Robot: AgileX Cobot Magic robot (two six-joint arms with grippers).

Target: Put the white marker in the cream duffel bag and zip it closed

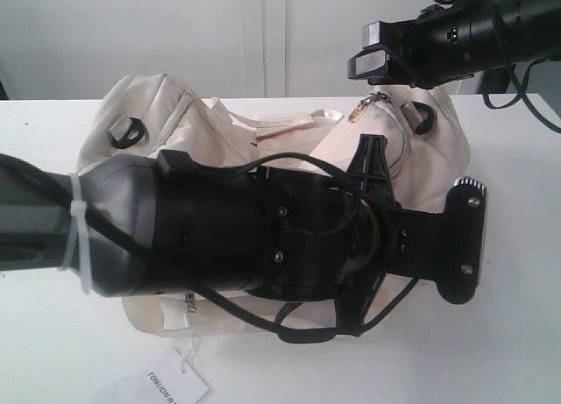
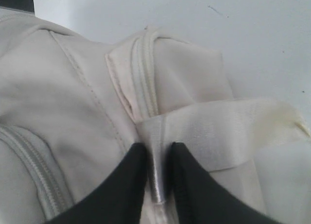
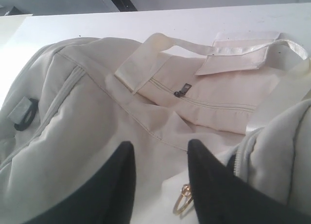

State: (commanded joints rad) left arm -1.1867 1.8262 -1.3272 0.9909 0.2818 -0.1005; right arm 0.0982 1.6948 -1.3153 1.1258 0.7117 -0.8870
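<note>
surface: white, plain, running up to a pale wall at the back | on it: cream duffel bag lying lengthwise across the middle | near its front side: white paper tag with dark print, flat, cut off by the picture's edge

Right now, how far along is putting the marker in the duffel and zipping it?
Seemingly done: no white marker shows outside, so it is probably in the cream duffel bag. In hand: the left hand pinches a fold of the bag; the right hand stands open beside the gold ring pull. Left: I cannot tell whether the zipper is fully shut; check that, then release.
</note>
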